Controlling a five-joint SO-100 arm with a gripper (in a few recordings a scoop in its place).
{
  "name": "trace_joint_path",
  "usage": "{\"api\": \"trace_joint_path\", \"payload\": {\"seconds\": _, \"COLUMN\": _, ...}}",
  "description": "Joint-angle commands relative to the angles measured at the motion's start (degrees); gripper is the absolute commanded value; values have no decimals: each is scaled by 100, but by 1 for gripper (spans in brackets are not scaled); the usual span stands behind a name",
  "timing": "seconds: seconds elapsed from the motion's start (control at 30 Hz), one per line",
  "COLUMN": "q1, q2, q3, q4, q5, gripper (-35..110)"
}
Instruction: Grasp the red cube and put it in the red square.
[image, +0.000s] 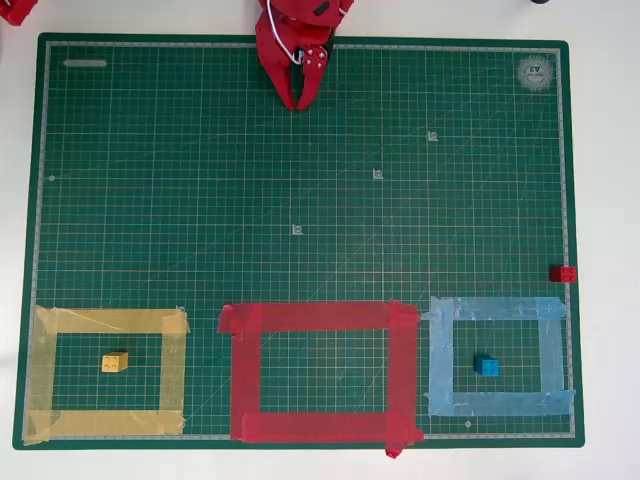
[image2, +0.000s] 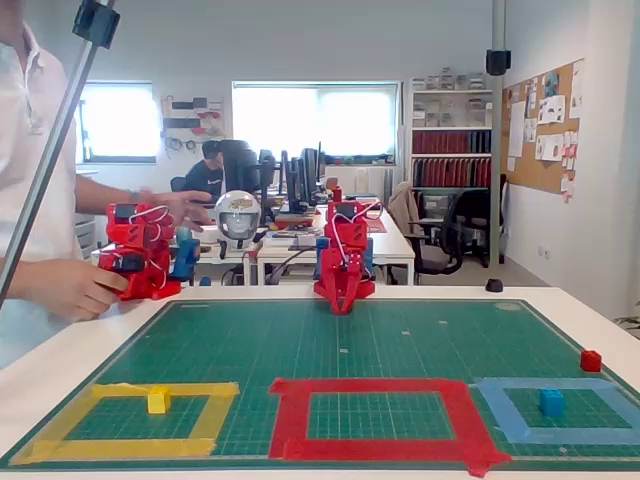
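Status, overhead view, L to R: yellow cube (image: 114, 362) sat inside the yellow tape frame (image: 45, 372) at 8 o'clock on the mat (image: 200, 180). Red square (image: 320, 317) at 6 o'clock had nothing but bare mat inside. Gripper (image: 299, 103) was parked at 12 o'clock, fingers together, holding nothing. Blue cube (image: 486, 365) sat in the light-blue tape frame (image: 500, 309) at 4 o'clock. Red cube (image: 563, 273) sat at 3 o'clock on the mat's right border, just above that frame, well apart from your gripper. Nothing was done yet: you had reach, grasp, carry and drop all left.
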Motion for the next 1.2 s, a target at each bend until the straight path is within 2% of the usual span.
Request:
{"api": "trace_joint_path", "payload": {"seconds": 0.0, "q1": 26, "q2": 211, "q3": 26, "q4": 53, "q5": -185, "gripper": 1}}
{"api": "trace_joint_path", "payload": {"seconds": 0.4, "q1": -79, "q2": 211, "q3": 9, "q4": 26, "q5": -132, "gripper": 1}}
{"api": "trace_joint_path", "payload": {"seconds": 0.6, "q1": -448, "q2": 211, "q3": -756, "q4": -123, "q5": -193, "gripper": 1}}
{"api": "trace_joint_path", "payload": {"seconds": 0.7, "q1": -958, "q2": 211, "q3": -1178, "q4": -844, "q5": -114, "gripper": 1}}
{"api": "trace_joint_path", "payload": {"seconds": 0.87, "q1": -1723, "q2": 35, "q3": -1063, "q4": -3120, "q5": 88, "gripper": 1}}
{"api": "trace_joint_path", "payload": {"seconds": 0.97, "q1": -2276, "q2": -835, "q3": -1775, "q4": -3533, "q5": 352, "gripper": 1}}
{"api": "trace_joint_path", "payload": {"seconds": 1.17, "q1": -3041, "q2": -4430, "q3": -5150, "q4": -3498, "q5": 940, "gripper": 1}}
